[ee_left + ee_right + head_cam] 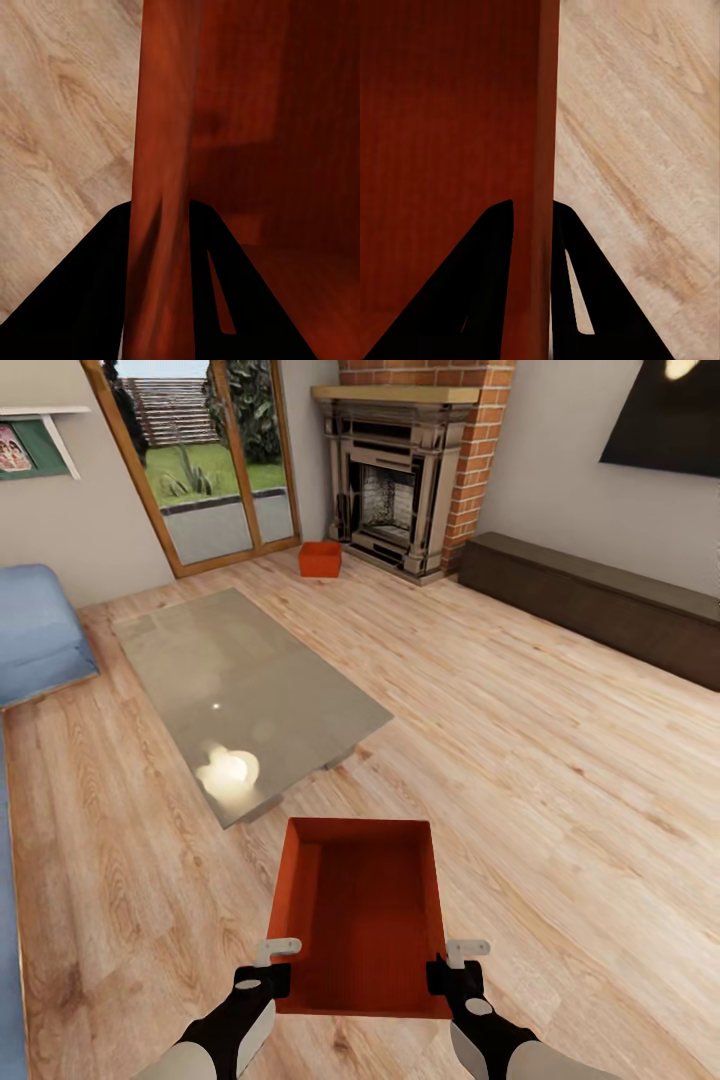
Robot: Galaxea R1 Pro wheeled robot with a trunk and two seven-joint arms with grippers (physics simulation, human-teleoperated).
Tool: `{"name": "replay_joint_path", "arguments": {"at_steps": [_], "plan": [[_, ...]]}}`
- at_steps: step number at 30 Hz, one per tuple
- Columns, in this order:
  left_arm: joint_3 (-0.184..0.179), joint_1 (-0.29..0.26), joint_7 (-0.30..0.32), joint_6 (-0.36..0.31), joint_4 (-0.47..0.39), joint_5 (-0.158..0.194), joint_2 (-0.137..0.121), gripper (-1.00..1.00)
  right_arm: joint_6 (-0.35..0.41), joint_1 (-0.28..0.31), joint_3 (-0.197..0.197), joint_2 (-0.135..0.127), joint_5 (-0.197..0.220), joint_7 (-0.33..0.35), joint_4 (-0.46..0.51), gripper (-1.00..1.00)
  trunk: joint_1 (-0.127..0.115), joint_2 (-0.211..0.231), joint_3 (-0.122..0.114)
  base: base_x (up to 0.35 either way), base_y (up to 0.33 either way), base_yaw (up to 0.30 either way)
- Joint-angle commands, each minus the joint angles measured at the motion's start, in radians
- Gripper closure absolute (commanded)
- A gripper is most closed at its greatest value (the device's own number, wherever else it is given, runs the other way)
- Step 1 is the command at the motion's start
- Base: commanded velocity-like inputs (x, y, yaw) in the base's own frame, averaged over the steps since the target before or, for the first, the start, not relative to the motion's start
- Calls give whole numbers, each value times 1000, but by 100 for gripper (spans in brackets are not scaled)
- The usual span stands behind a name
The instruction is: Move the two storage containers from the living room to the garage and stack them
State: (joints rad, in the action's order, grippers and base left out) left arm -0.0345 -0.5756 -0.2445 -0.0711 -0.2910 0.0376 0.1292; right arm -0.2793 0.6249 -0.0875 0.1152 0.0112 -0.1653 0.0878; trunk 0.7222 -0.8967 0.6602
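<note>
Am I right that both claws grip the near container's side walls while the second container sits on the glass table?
Not quite. The second container sits on the wood floor by the fireplace, as the head view shows. The left claw and right claw do grip the near container.

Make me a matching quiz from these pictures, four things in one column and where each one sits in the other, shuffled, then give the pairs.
Things:
1. orange-red plastic bin held by the grippers
2. second orange-red plastic bin
3. grey glass-topped low table
4. blue sofa cushion

Places:
A. far off on the wood floor, beside the brick fireplace
B. mid-room, between near bin and glass doors
C. gripped on its side walls by the left gripper and right gripper
D. at the left edge of the head view

Pairs: 1-C, 2-A, 3-B, 4-D
</note>
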Motion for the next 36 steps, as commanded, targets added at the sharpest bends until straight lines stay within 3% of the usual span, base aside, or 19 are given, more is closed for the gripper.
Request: {"name": "replay_joint_path", "arguments": {"at_steps": [1,36], "plan": [[5,0,-11,-7,-2,-5,0,100,-5,1,28,0,7,-11,0,100,-4,7,-4,0,0,0],[6,0,-13,-3,-2,-5,0,100,-5,1,28,0,7,-11,0,100,-138,252,-170,0,0,0]]}}
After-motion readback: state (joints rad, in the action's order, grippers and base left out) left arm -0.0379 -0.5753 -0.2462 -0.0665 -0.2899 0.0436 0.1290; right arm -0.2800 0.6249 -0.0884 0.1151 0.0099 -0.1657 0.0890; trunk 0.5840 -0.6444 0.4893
